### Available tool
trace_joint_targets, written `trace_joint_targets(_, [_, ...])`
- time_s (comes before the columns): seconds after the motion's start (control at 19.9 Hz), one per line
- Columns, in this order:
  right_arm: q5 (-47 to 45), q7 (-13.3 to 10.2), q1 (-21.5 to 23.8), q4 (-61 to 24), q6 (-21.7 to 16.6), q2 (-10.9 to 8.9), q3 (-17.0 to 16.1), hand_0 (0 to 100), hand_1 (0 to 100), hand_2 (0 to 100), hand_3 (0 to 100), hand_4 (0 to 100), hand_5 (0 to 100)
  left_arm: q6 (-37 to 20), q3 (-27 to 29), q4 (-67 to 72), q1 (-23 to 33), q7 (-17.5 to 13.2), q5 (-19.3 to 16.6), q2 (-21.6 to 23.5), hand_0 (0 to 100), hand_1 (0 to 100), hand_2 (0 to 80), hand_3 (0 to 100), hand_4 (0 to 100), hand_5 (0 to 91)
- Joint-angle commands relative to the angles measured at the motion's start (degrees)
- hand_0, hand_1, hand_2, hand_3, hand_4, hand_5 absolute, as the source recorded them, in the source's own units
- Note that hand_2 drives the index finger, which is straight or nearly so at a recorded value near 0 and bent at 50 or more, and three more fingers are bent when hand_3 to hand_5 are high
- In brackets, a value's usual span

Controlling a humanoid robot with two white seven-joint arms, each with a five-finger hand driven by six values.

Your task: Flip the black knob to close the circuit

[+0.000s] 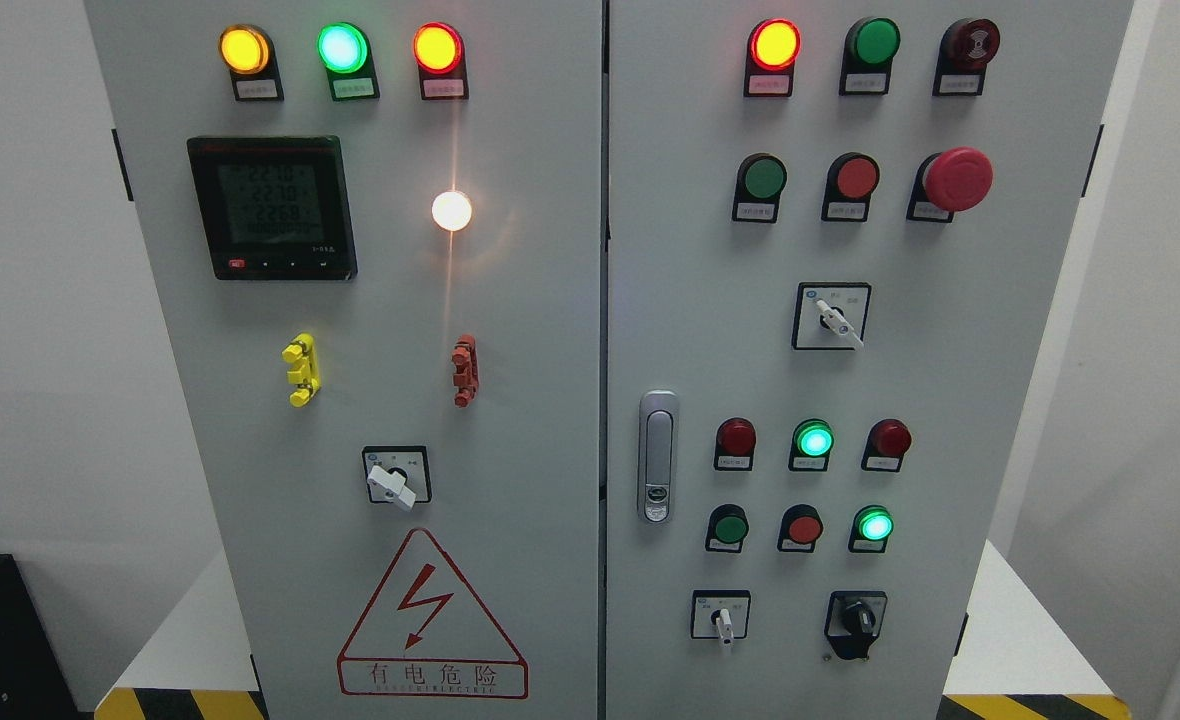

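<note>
Neither hand in view, so finger state impossible to tell. Black knob (858,617) low on right cabinet door (1010,420), beside white selector switch (722,620). Untouched; reaching and flipping all left, seemingly.

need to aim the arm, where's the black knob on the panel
In the head view, the black knob sits at the right door's bottom right, below the lit green lamp and right of a white selector switch.

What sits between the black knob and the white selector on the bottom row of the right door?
Nothing: in the head view, the stretch between the black knob and the white selector is bare grey panel. Neither hand is in view.
</note>
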Motion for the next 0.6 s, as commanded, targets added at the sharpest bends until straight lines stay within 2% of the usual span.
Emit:
trace_joint_targets(0.0, [10.56, -2.13, 0.95, -19.12, 1.52, -0.33, -0.29, 0, 0, 3, 15, 22, 14, -0.05, 0.03, 0.04, 0.0, -0.06, 0.0, 0.0, 12, 56, 0.0, 0, 0, 0.0])
trace_joint_targets(0.1, [12.41, -3.53, 0.78, -22.64, 1.88, -0.5, -0.29, 0, 0, 10, 25, 28, 23, -0.05, 0.03, -0.04, 0.0, -0.06, 0.0, 0.0, 12, 56, 0.0, 0, 0, 0.0])
trace_joint_targets(0.25, [17.76, -5.55, 0.51, -27.21, 1.96, -0.68, -0.38, 0, 0, 22, 38, 38, 31, -0.05, 0.03, 0.04, 0.0, -0.06, 0.08, 0.0, 12, 56, 0.0, 0, 0, 0.0])
trace_joint_targets(0.4, [22.08, -5.91, -0.19, -31.17, 1.96, -0.68, -0.91, 0, 0, 34, 54, 48, 41, -0.05, 0.03, -0.04, 0.0, -0.06, 0.0, 0.0, 12, 56, 0.0, 0, 0, 0.0])
trace_joint_targets(0.55, [24.37, -7.75, -1.51, -34.25, 1.7, -0.77, -1.08, 0, 0, 43, 62, 55, 48, -0.05, -0.06, -0.04, 0.0, -0.06, 0.0, 0.0, 12, 56, 0.0, 0, 0, 0.0])
